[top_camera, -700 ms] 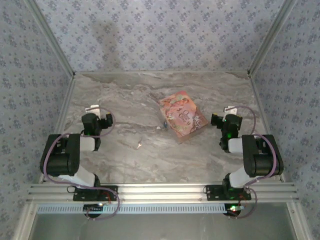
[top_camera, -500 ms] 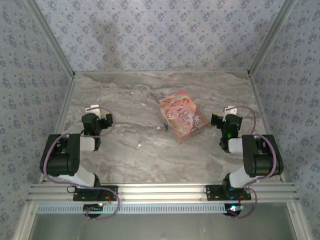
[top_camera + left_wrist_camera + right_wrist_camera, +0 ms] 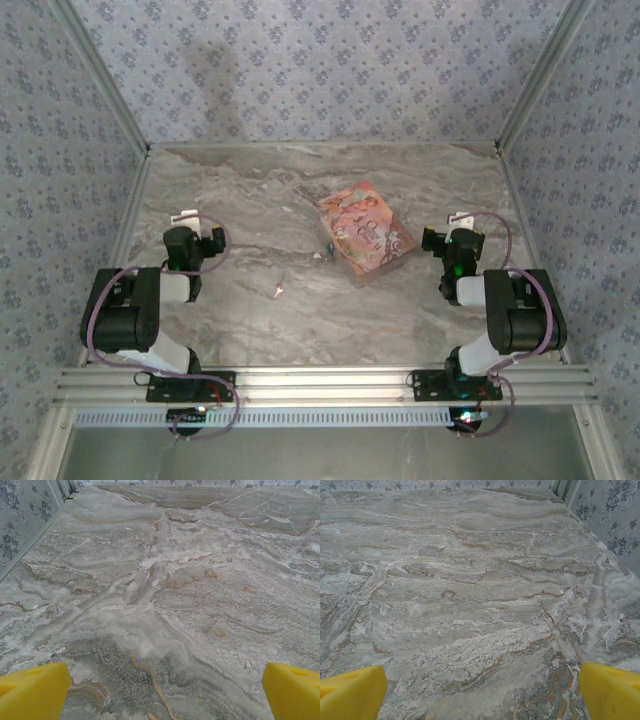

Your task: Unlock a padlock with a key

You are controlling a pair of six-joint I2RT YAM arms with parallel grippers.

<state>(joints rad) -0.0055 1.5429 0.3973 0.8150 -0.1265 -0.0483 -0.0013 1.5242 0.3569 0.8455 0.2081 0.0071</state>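
The table (image 3: 250, 190) was a flat slab with a marble pattern: grey and white swirls crossed by thin brown veins, matt and slightly grainy up close. Walls (image 3: 300, 60) papered in a small blue-grey flower print closed it in on three sides, with pale metal posts at the corners, and a ribbed metal rail (image 3: 320, 383) ran along the near edge under the arm bases.

The padlock (image 3: 328, 247), a tiny dark lump, lay just beside the left edge of a flat pink printed box (image 3: 365, 232), right of the table's middle; whether the two touched could not be told. The key (image 3: 278, 290), a thin pale sliver, lay apart on bare marble, nearer the arms and left of the padlock.

The left gripper (image 3: 187, 216) sat folded back near the left wall, well apart from the key and further still from the padlock. Its yellow fingertips (image 3: 32, 690), blocky and smooth, stood spread to the far corners of the wrist view with nothing but marble between them. The right gripper (image 3: 460, 217) waited near the right wall, the pink box lying between it and the padlock. Its fingertips (image 3: 350, 692) were likewise spread wide and held nothing.
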